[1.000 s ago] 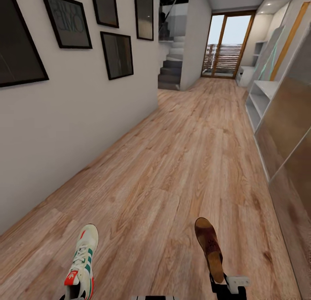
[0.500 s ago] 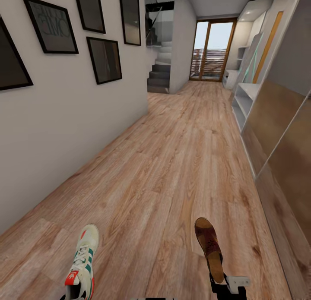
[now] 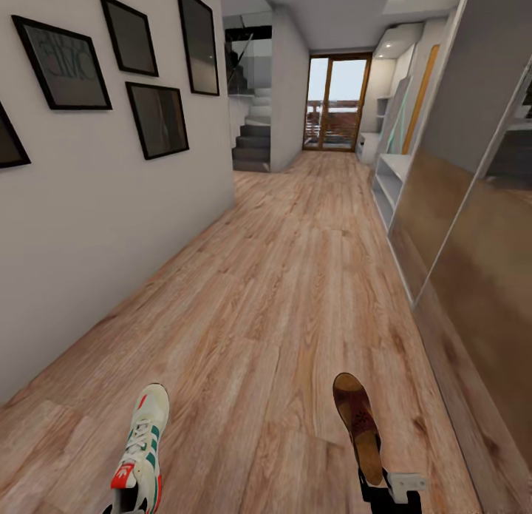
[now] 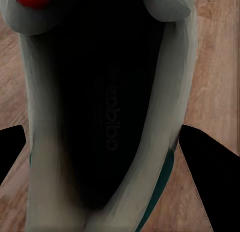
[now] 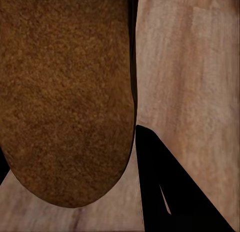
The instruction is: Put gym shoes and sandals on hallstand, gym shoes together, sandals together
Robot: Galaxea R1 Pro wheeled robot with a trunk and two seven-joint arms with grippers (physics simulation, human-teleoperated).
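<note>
from the head view, a long corridor floor [image 3: 295, 277] of light wood planks runs ahead to a glass door [image 3: 336, 103] at the far end. dark picture frames [image 3: 155, 118] hang on the white wall beside it, and grey stairs [image 3: 251, 148] go up further along. a pale shelf unit [image 3: 391, 177] stands by the other wall, past big brown panels [image 3: 458, 233]. down low, a gym shoe [image 3: 142, 447] with green stripes is held up above the floor, toe pointing forward. a brown sandal [image 3: 357, 425] is held up too, by the right gripper [image 3: 390, 492], whose fingers close on its heel end.

from the left wrist view, the gym shoe [image 4: 107, 111] sits between two dark fingers [image 4: 207, 177], which squeeze its sides; you look into its dark inside.

from the right wrist view, the sandal [image 5: 65, 96] shows its brown sole, with one dark finger [image 5: 172, 187] beside it, over the floor [image 5: 190, 66].
</note>
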